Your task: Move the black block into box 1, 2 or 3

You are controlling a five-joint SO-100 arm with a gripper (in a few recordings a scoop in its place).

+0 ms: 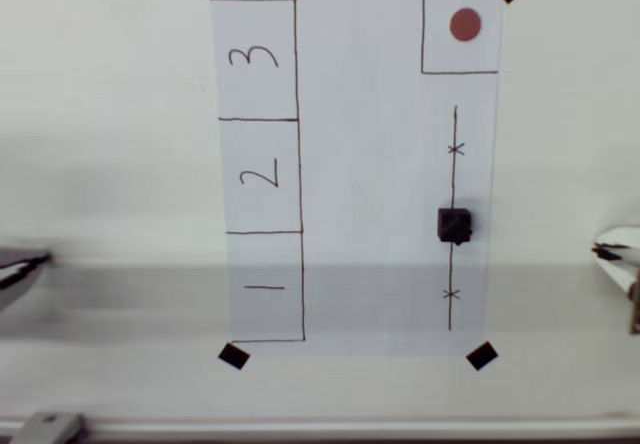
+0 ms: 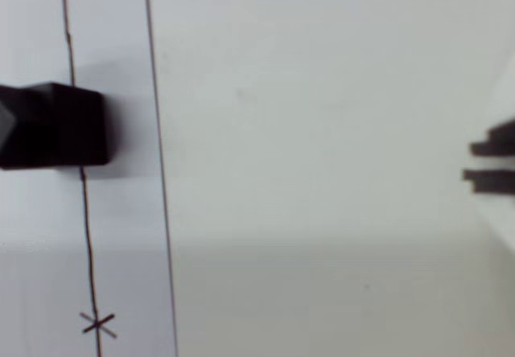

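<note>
One black block (image 1: 454, 224) sat on the pen line (image 1: 453, 174) at the paper's right side in the overhead view, well apart from box 2 (image 1: 260, 175). Judged light, rigid, matte; best pinched across opposite flat faces. Gripper (image 1: 618, 249) state: empty; whether shut, cannot tell.

1 black block (image 1: 454, 224), 3 numbered boxes (image 1: 260, 174), 4 tape squares (image 1: 233, 356)

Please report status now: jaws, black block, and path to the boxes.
Jaws: empty; whether shut cannot be told. Black block sits on the drawn line on the paper's right side, untouched, outside box 2. Bare paper between block and boxes.
</note>
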